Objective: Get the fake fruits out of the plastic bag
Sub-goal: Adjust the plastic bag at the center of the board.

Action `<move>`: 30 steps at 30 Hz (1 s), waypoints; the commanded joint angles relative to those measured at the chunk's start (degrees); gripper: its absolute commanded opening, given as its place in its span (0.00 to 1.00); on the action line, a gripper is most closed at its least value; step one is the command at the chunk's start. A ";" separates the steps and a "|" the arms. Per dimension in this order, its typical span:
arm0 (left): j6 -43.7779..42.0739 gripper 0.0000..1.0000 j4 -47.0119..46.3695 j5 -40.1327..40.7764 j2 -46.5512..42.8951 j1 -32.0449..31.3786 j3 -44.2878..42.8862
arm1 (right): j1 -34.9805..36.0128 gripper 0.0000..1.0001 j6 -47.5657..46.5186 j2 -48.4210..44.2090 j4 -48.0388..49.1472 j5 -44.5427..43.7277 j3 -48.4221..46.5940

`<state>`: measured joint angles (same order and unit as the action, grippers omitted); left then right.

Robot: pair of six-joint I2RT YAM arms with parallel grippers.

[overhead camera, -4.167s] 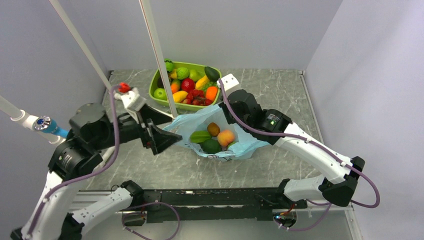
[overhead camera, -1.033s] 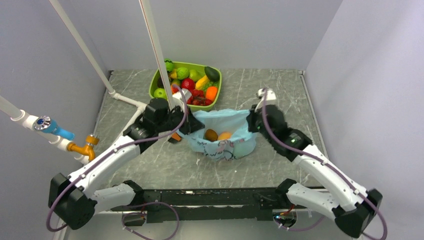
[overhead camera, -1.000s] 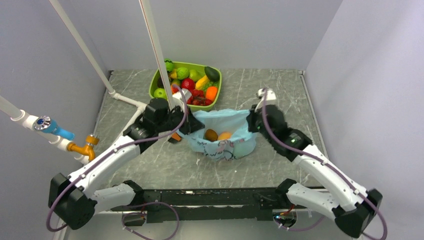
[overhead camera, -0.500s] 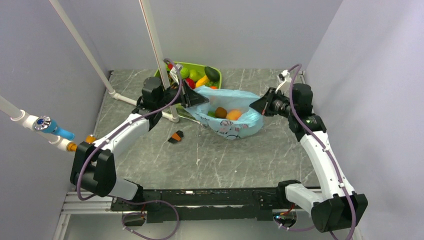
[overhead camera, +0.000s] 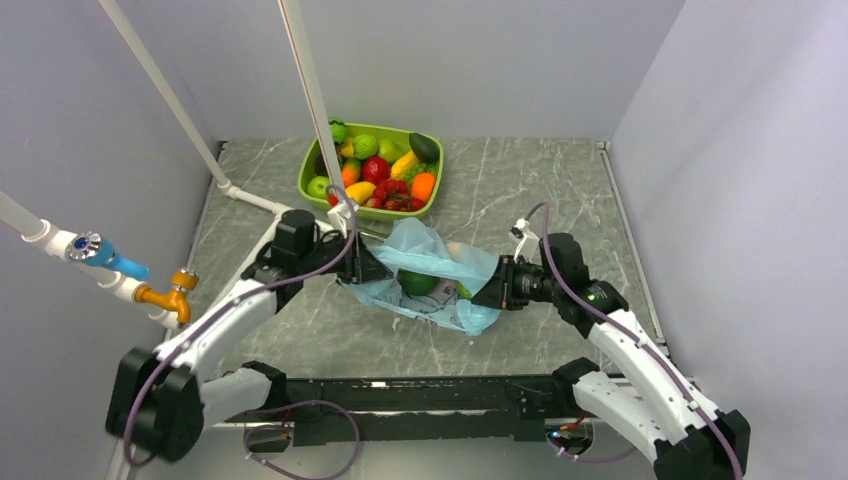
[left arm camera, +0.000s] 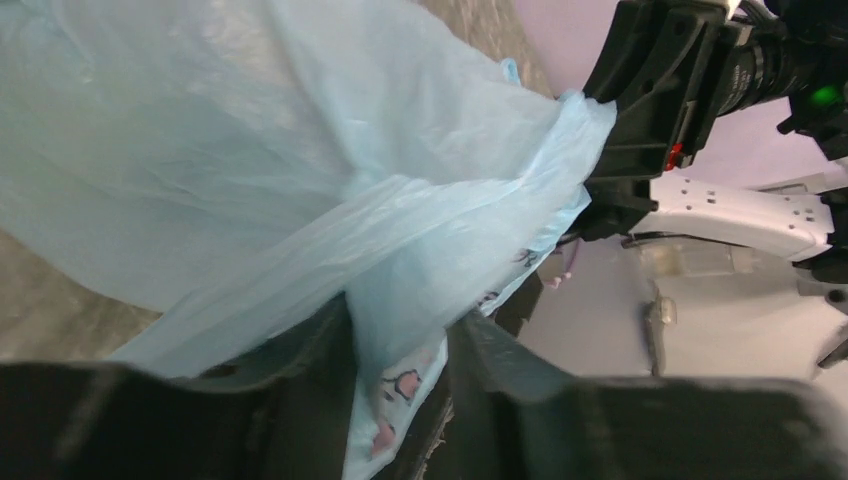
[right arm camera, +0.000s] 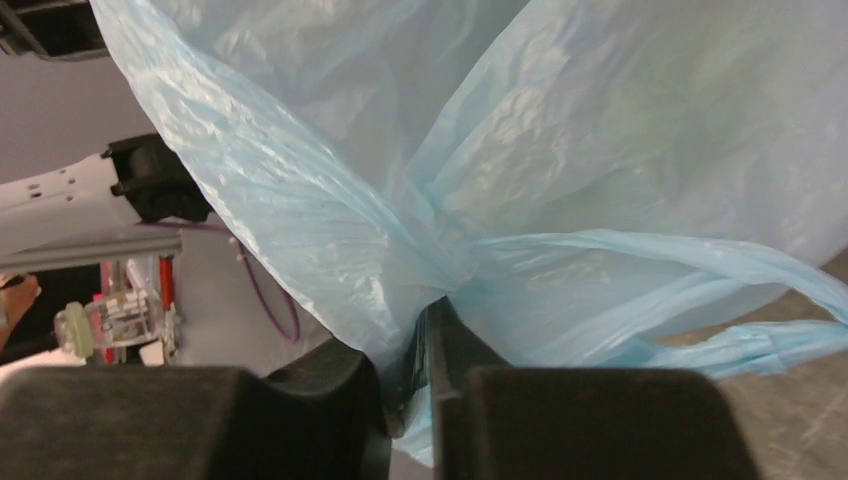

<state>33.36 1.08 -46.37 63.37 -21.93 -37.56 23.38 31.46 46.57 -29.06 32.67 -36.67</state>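
Observation:
The light blue plastic bag [overhead camera: 440,262] lies slumped on the table between my two grippers. Through its mouth a green fake fruit [overhead camera: 418,283] shows, with a smaller yellow-green piece [overhead camera: 462,292] beside it; other fruits are hidden by the film. My left gripper [overhead camera: 375,268] is at the bag's left edge. In the left wrist view its fingers stand apart [left arm camera: 400,340] with a loose fold of the bag [left arm camera: 250,150] running between them. My right gripper [overhead camera: 495,290] is at the bag's right edge. Its fingers [right arm camera: 420,330] sit close together, pinching bunched bag film [right arm camera: 560,130].
A lime-green tray [overhead camera: 303,178] full of assorted toy fruit stands at the back, just behind the bag. A white pole [overhead camera: 315,110] rises beside the tray, and white piping with an orange valve [overhead camera: 170,295] runs along the left side.

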 commanded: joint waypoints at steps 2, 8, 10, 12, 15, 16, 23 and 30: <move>-10.41 0.54 15.14 8.71 -11.34 0.31 -3.13 | 5.26 0.30 3.78 -2.03 0.61 -7.22 0.16; -14.27 0.69 25.17 7.47 -18.42 0.27 -5.46 | 11.27 0.41 5.53 0.10 4.79 -12.02 1.80; -14.29 0.70 27.29 5.11 -20.25 -0.03 -6.59 | 13.51 0.46 5.66 1.08 5.93 -13.77 2.07; -13.53 0.71 27.98 3.38 -22.44 -1.57 -7.35 | 15.89 0.47 5.50 2.43 6.08 -16.57 1.81; -10.00 0.72 26.26 4.22 -25.57 -6.70 -7.25 | 19.70 0.48 5.28 3.87 5.28 -23.72 0.60; -8.23 0.72 24.11 5.49 -26.69 -9.41 -6.26 | 21.16 0.48 5.23 4.24 5.56 -25.41 0.44; 0.54 0.85 4.10 23.61 -34.47 -27.89 4.74 | 25.97 0.19 6.57 5.51 9.63 -30.07 0.79; -7.79 0.63 8.43 37.60 -24.21 -36.89 0.83 | 27.77 0.04 6.09 5.59 8.76 -32.06 -0.94</move>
<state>29.71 11.51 -20.80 32.56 -55.16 -33.69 50.39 37.43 52.80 -22.59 3.33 -34.89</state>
